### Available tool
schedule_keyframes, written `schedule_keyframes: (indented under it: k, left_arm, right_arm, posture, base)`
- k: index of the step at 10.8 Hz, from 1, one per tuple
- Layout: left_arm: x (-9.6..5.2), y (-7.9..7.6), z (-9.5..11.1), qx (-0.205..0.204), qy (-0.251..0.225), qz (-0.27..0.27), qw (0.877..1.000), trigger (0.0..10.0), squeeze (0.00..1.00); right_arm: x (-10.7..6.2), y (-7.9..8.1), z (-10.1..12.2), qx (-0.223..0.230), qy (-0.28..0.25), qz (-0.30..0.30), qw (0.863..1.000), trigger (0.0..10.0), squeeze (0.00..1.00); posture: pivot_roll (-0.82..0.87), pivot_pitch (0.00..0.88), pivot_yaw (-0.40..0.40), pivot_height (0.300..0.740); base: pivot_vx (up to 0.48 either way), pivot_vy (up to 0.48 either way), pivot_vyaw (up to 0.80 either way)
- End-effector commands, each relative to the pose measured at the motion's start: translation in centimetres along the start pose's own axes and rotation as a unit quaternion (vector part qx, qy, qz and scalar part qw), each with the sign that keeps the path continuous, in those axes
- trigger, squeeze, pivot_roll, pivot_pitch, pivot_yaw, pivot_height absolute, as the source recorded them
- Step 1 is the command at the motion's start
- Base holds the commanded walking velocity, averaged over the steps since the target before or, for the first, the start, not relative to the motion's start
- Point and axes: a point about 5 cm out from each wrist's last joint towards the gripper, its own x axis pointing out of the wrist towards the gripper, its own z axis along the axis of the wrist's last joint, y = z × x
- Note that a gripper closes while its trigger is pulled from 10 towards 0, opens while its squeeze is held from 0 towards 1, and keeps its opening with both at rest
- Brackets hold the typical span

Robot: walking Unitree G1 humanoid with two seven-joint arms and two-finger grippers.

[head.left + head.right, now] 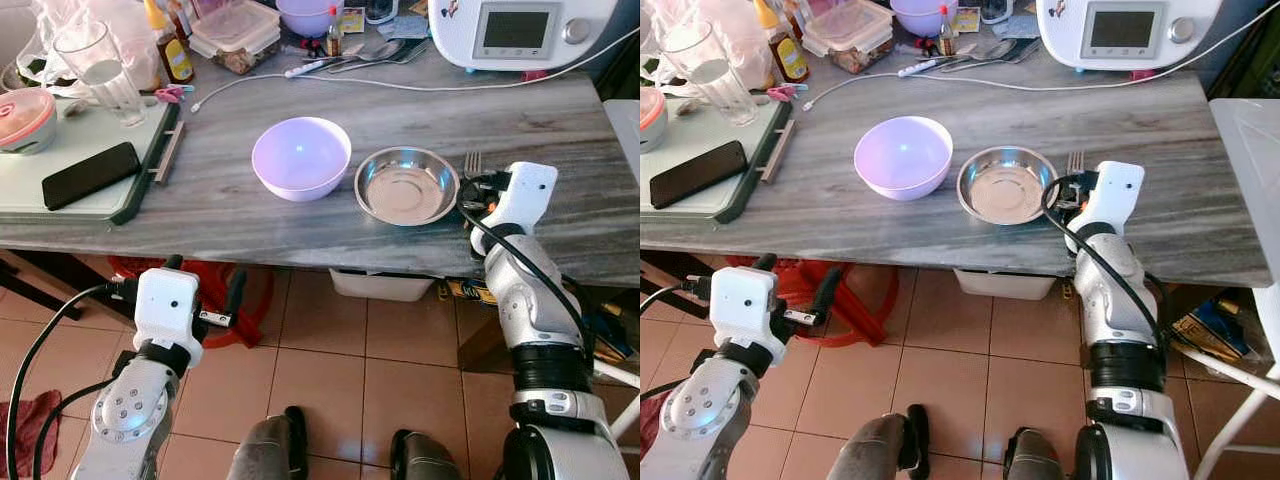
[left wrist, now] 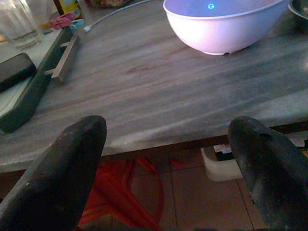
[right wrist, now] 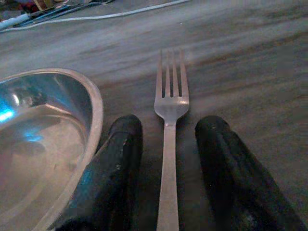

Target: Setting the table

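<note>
A silver fork [image 3: 171, 91] lies on the grey wooden table [image 1: 220, 200], just right of a shallow steel bowl [image 1: 406, 185]. My right gripper [image 3: 168, 125] hovers above the tabletop, open, with one black finger on each side of the fork's handle and a small gap on both sides. Left of the steel bowl stands an empty lavender bowl [image 1: 300, 155]. My left gripper [image 1: 207, 270] hangs open and empty in front of the table's front edge; its wrist view looks at the lavender bowl [image 2: 221, 24].
A green-edged tray [image 1: 130, 190] at the left holds a black phone [image 1: 90, 174], a glass [image 1: 100, 70] and a pink container [image 1: 25, 115]. A white appliance [image 1: 520, 30], a cable, bottles and spare cutlery [image 1: 370, 52] line the back. A white bin [image 1: 380, 285] sits under the table.
</note>
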Motion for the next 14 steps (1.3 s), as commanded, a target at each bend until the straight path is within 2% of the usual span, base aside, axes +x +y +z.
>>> schedule_keyframes:
  k: [1,6,9,10,12,14]
  left_arm:
    - [-0.1,0.1,-0.5,0.002,0.012,0.006,1.0,10.0,0.0]
    - [0.0,-0.1,-0.5,-0.002,0.009,0.01,1.0,10.0,0.0]
    - [-0.1,-0.1,-0.5,-0.003,0.009,0.011,1.0,10.0,0.0]
    - [-0.1,-0.1,-0.4,-0.003,0.01,0.01,1.0,10.0,0.0]
    - [-0.4,0.0,-0.5,-0.003,0.014,0.008,1.0,10.0,0.0]
    - [-0.6,0.0,-0.6,-0.004,0.019,0.005,1.0,10.0,0.0]
  right_arm:
    - [-0.3,-0.4,-1.3,0.0,0.021,-0.008,1.0,10.0,1.0]
    - [-0.5,-0.3,0.2,-0.016,-0.031,-0.001,0.999,10.0,1.0]
    - [-1.7,-0.9,2.2,-0.058,-0.114,-0.037,0.991,10.0,1.0]
    - [-1.7,-1.2,2.3,-0.072,-0.113,-0.06,0.989,10.0,1.0]
    - [-1.3,-2.2,1.7,-0.095,-0.073,-0.097,0.988,10.0,1.0]
    - [-0.6,-3.0,1.4,-0.097,-0.032,-0.098,0.99,10.0,1.0]
  posture:
    - [0.15,0.211,0.116,0.74]
    - [0.14,0.209,0.108,0.74]
    - [0.14,0.213,0.104,0.74]
    - [0.15,0.218,0.11,0.74]
    - [0.15,0.225,0.114,0.74]
    - [0.15,0.234,0.12,0.74]
  base:
    - [0.0,0.0,0.0]
    - [0.0,0.0,0.0]
    - [0.0,0.0,0.0]
    - [0.0,0.0,0.0]
    - [0.0,0.0,0.0]
    - [0.0,0.0,0.0]
